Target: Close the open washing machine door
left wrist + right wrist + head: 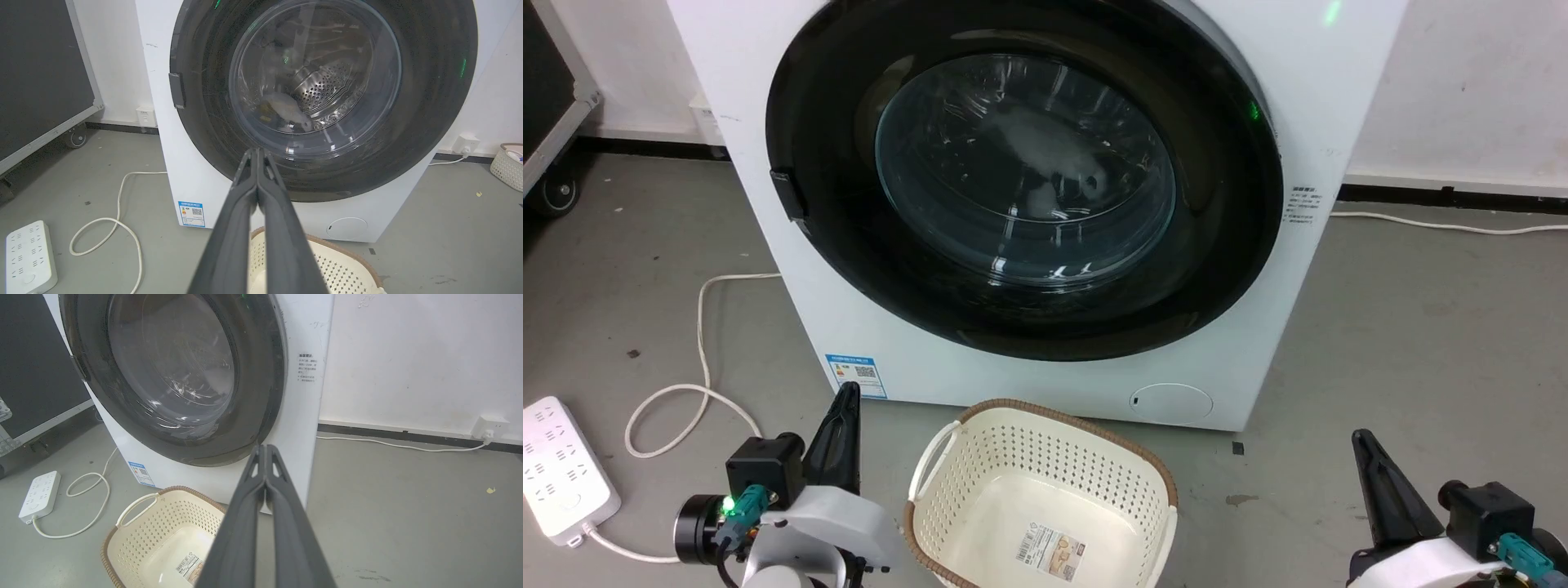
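The floor (1421,327) is grey and smooth, and a white wall (1462,82) stands behind. A white washing machine (1045,392) stands on the floor against the wall. The washing machine door (1025,171) is big and round, with a wide black ring around a clear glass bowl. It stands a little open, its left edge out from the front of the machine. A small black catch (788,194) sits on its left edge. Through the glass, the left wrist view shows the shiny drum with little holes and something pale (286,110) lying inside.

A cream basket (931,490) with a brown rim stands on the floor just in front of the machine. It has a sticker on its bottom. To the left lies a white power strip (560,469), and a white cord (698,343) loops near it.

The left hand (849,392) is low on the left, beside the basket. Its two dark fingers are pressed together and hold nothing. The right hand (1360,441) is low on the right, well apart from the machine. Its fingers are pressed together too, with nothing between them. Neither hand touches the door.
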Controlling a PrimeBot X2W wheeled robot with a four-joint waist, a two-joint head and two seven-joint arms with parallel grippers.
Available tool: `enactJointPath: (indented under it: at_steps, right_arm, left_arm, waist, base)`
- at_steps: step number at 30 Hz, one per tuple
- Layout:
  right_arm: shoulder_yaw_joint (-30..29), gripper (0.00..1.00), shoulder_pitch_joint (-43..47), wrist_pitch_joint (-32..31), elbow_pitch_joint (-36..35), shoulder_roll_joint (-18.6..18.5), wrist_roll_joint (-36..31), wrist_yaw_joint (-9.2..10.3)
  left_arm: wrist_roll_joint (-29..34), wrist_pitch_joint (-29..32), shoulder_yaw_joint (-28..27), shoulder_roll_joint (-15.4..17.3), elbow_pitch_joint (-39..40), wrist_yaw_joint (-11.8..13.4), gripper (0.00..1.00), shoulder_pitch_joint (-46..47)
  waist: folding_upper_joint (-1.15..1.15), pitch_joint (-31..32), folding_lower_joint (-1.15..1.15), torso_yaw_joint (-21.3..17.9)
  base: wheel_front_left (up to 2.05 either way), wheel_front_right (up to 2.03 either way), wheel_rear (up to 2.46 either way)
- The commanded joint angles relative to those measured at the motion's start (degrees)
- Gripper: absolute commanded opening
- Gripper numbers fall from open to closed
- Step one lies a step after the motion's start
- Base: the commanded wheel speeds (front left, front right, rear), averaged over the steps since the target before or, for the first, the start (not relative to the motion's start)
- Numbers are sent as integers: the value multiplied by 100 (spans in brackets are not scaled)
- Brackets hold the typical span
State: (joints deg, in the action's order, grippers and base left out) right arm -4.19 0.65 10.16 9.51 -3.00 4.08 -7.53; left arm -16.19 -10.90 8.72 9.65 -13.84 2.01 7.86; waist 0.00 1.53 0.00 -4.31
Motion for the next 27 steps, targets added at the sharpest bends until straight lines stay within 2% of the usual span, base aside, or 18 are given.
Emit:
enactJointPath:
  at_steps: [1, 27]
  right_arm:
    - [20, 0, -11, -25, -61, 2, -31, 1]
    - [116, 0, -24, -263, -275, 5, -122, 2]
  left_arm:
    - [97, 43, -35, -42, 70, -12, 0, -120]
    - [464, 295, -236, -195, 386, -58, 0, -280]
  waist:
    - [0, -4, 0, 10]
    - [0, -40, 0, 111]
  base:
    - [0, 0, 0]
    - [0, 0, 0]
